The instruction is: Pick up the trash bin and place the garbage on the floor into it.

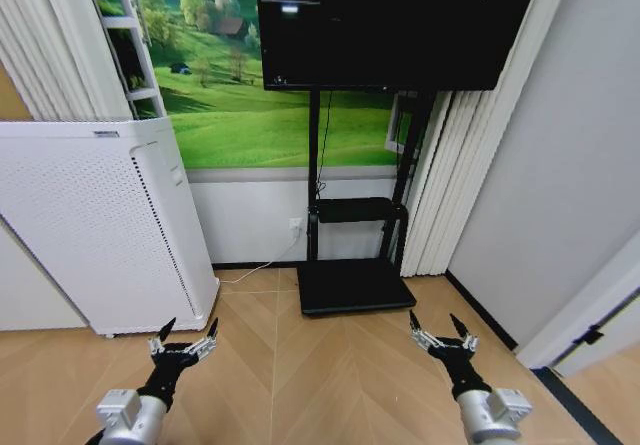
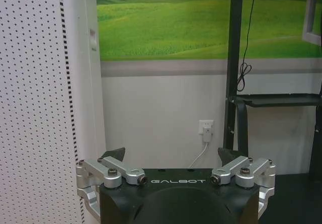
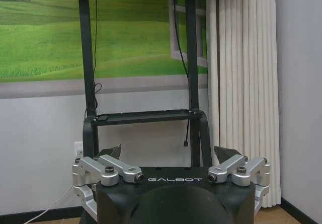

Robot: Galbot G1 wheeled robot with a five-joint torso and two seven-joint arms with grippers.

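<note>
Floor [image 1: 300,365]: tan herringbone parquet, bare in front of the robot, with a dark strip at the far right edge. Left gripper [image 1: 186,336] hangs low above the floor, jaws spread wide, holding nothing, just beside the tall white perforated appliance [image 1: 90,225]. Right gripper [image 1: 441,331] hangs low on the other side, likewise wide and empty. Between them stands the black TV stand [image 1: 355,265], its base plate on the floor. A white cable [image 1: 250,270] appears to run to a wall socket.

"GALBOT" stands on the left gripper [image 2: 171,156] and the right gripper [image 3: 167,153].
</note>
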